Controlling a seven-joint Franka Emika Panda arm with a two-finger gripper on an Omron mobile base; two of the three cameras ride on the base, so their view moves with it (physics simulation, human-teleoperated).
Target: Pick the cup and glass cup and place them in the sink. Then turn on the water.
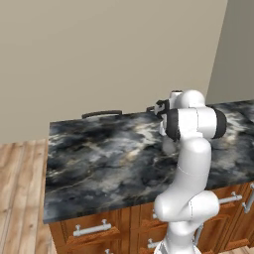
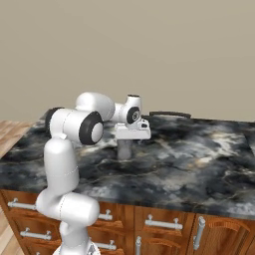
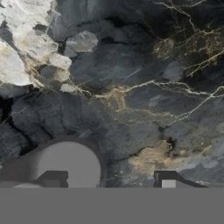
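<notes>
Gripper [image 2: 125,155] points straight down over the glass cup [image 2: 124,149], which stands upright on the black marble counter [image 2: 199,159]. From the hand view, fingertips [image 3: 168,180] stand apart, one at the cup's round rim, the other out over bare marble; whether they grip it, cannot tell. Wooden drawers [image 2: 164,224] front the counter; a plain beige wall [image 2: 149,50] rises behind it.

Plain beige wall [image 1: 114,49], dark marble counter [image 1: 99,163] over wooden drawers [image 2: 164,224], wood-plank floor [image 1: 20,188].

Glass cup [image 2: 124,148]: grey, translucent, upright on dark marble counter [image 2: 199,159]
</notes>
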